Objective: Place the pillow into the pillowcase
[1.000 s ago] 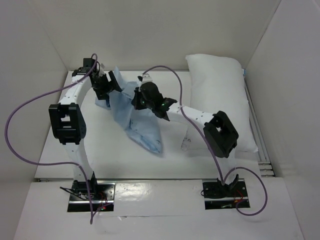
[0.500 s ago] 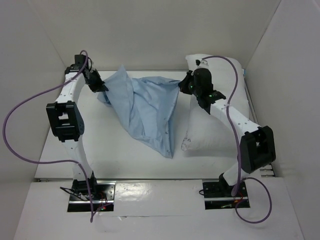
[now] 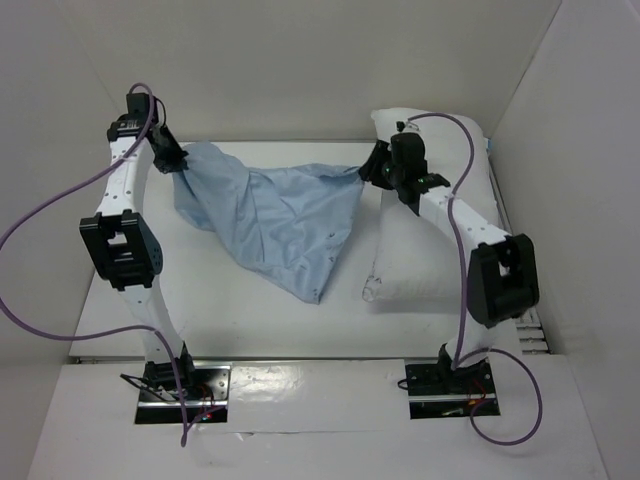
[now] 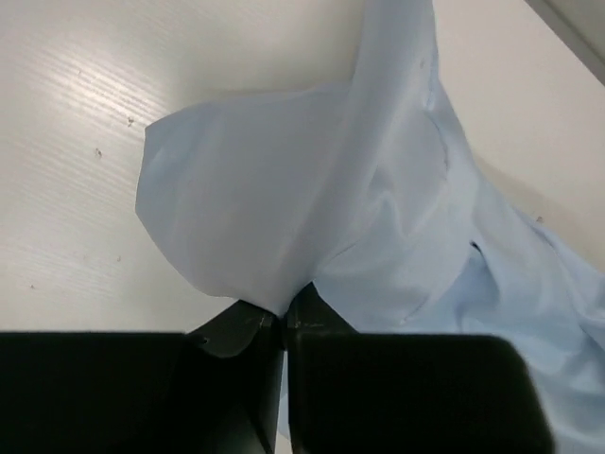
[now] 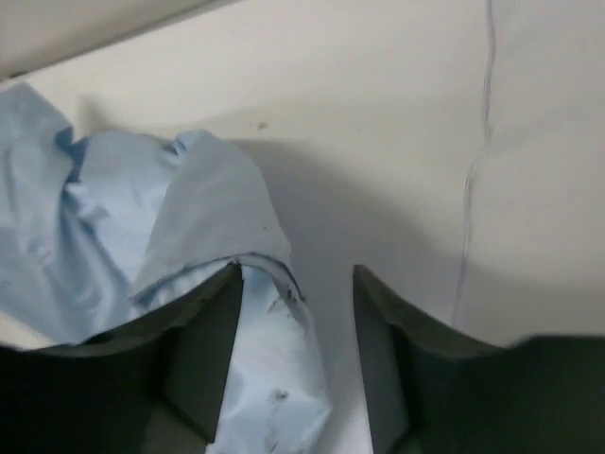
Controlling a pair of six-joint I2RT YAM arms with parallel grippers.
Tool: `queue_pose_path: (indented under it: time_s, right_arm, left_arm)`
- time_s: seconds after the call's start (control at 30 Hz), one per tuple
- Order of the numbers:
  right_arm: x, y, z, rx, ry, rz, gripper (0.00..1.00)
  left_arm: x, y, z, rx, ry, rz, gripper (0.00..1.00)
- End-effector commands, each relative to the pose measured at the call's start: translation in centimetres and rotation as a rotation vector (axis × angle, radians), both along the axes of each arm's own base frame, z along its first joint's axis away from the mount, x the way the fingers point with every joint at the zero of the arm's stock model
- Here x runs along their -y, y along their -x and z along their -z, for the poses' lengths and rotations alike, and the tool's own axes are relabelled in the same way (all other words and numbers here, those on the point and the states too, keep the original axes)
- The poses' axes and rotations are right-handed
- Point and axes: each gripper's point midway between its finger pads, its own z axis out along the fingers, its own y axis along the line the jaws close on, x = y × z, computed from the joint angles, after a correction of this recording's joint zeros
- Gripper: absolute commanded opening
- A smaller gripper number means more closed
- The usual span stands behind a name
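Left end effector is clenched on the pillowcase near the counter's far-left corner. Right end effector is released, cloth against one finger. Pillow lies along the right edge.

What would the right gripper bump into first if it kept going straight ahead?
Probably the pillowcase, whose edge lies against one finger of the open right gripper. Beyond that, the gap faces bare table, though depth is hard to judge.

White left arm and right arm, black joint blocks (at nine and four o'clock), looping purple cables, dark fingers.
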Motion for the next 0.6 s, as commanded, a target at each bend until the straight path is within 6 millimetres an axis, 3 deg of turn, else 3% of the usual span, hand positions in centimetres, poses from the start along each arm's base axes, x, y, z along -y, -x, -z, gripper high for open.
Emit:
queue_pose_path:
  time_s: [0.0,0.03,0.1,0.13,0.17,0.23,0.3,0.4,0.43,0.5,0.57]
  right_arm:
    - [0.0,-4.6,-2.0,0.001,0.0,-0.04,0.64]
    - [0.5,-4.7,1.0,-0.105,0.035,-0.036,0.69]
    - [0.2,-4.8,0.1,-0.105,0.035,-0.063,0.71]
    - [0.1,-4.3,-2.3,-0.061,0.02,-0.072,0.74]
    - [0.3,-3.7,-2.9,-0.052,0.018,-0.072,0.78]
    - [0.6,-2.0,-5.8,0.023,-0.006,-0.068,0.86]
    - [1.0,-0.6,-6.7,0.04,-0.01,-0.068,0.88]
    - [2.5,1.4,-7.1,0.02,0.058,-0.017,0.88]
    - [3.3,2.2,-7.3,0.023,0.095,0.018,0.89]
    - [4.8,3.4,-6.7,-0.015,0.154,0.059,0.91]
    - [6.6,5.0,-5.5,-0.068,0.23,0.117,0.92]
  left_arm:
    - [-0.8,0.9,0.2,-0.033,-0.036,-0.039,0.21]
    - [-0.3,0.9,0.1,-0.03,-0.02,-0.005,0.37]
    - [1.5,1.2,-1.9,0.006,-0.056,0.086,0.79]
    - [2.0,1.8,-2.2,-0.004,-0.087,0.1,0.82]
    - [2.8,2.8,-3.4,0.004,-0.118,0.115,0.87]
    - [4.9,4.0,-4.4,0.01,-0.186,0.145,0.88]
    - [6.6,5.8,-5.6,0.051,-0.222,0.155,0.88]
    - [12.2,6.5,-6.6,0.147,-0.226,0.269,0.82]
    - [15.4,7.5,-5.7,0.137,-0.222,0.347,0.8]
    - [19.8,8.7,-4.4,0.12,-0.168,0.482,0.79]
    - [24.9,10.7,-1.4,0.05,-0.115,0.63,0.77]
